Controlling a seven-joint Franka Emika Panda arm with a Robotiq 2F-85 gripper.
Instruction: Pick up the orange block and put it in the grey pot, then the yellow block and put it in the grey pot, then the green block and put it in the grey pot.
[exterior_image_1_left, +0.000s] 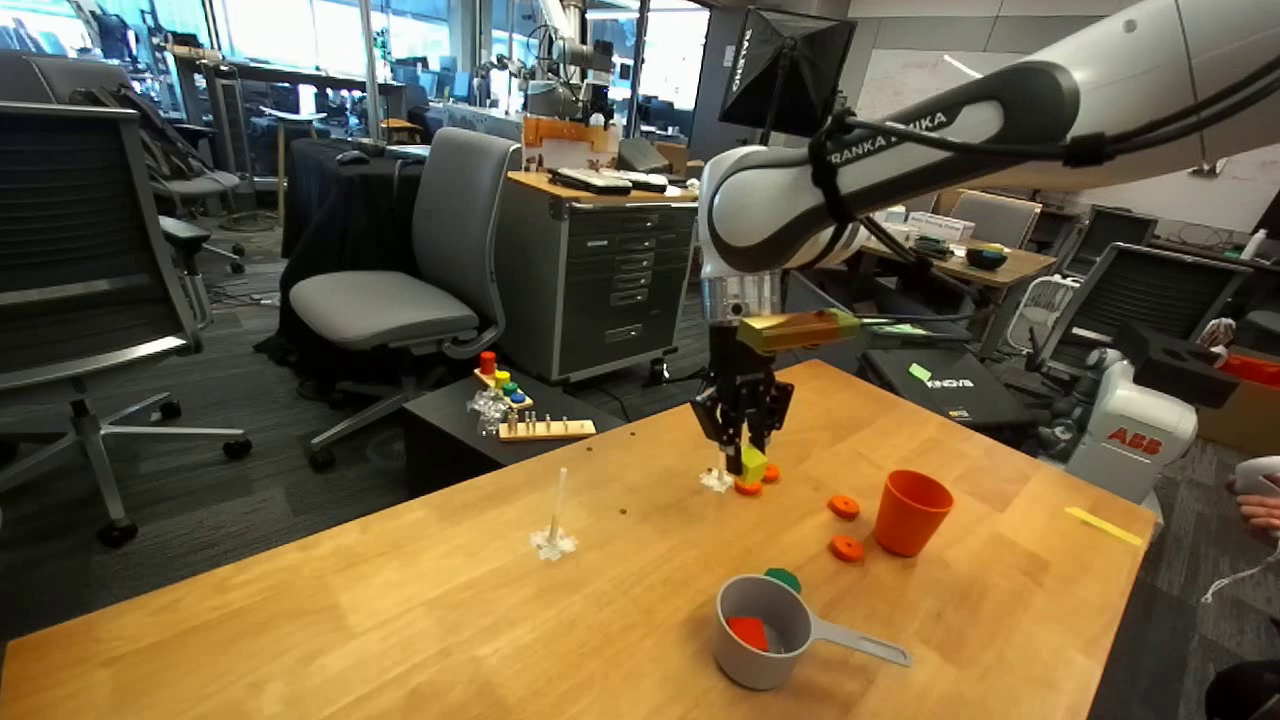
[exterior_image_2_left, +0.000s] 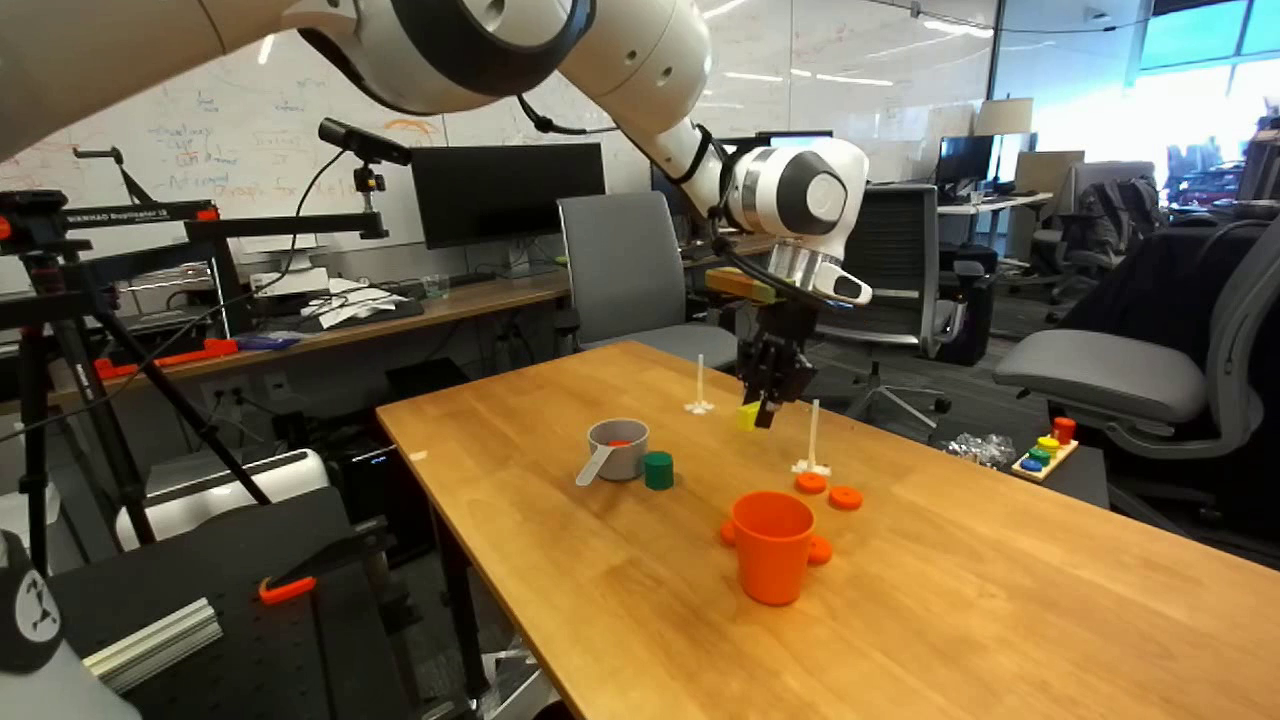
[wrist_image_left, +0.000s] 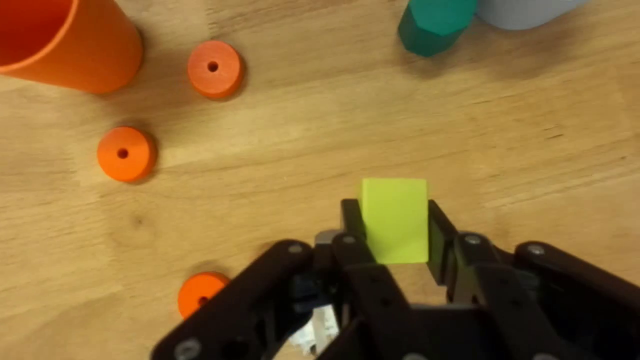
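Observation:
My gripper (wrist_image_left: 394, 234) is shut on the yellow block (wrist_image_left: 395, 220), its fingers on two opposite sides. In both exterior views my gripper (exterior_image_1_left: 746, 450) (exterior_image_2_left: 764, 408) holds the yellow block (exterior_image_1_left: 753, 464) (exterior_image_2_left: 747, 417) above the table. The grey pot (exterior_image_1_left: 742, 662) (exterior_image_2_left: 626, 464) stands upright; its edge shows at the top of the wrist view (wrist_image_left: 520, 11). The orange block (exterior_image_1_left: 746, 632) lies inside it; only its top shows in an exterior view (exterior_image_2_left: 619, 443). The green block (exterior_image_2_left: 658, 471) stands on the table close beside the pot, partly hidden behind it in an exterior view (exterior_image_1_left: 784, 579).
An orange-red cup (exterior_image_1_left: 912, 514) (exterior_image_2_left: 773, 555) (wrist_image_left: 95, 50) stands on the table with several orange discs (exterior_image_1_left: 846, 548) (wrist_image_left: 216, 69) around. Two thin upright pegs (exterior_image_1_left: 557, 510) (exterior_image_2_left: 813, 440) on taped bases rise from the table, one close to my gripper. The pot's handle (exterior_image_1_left: 862, 642) sticks out sideways.

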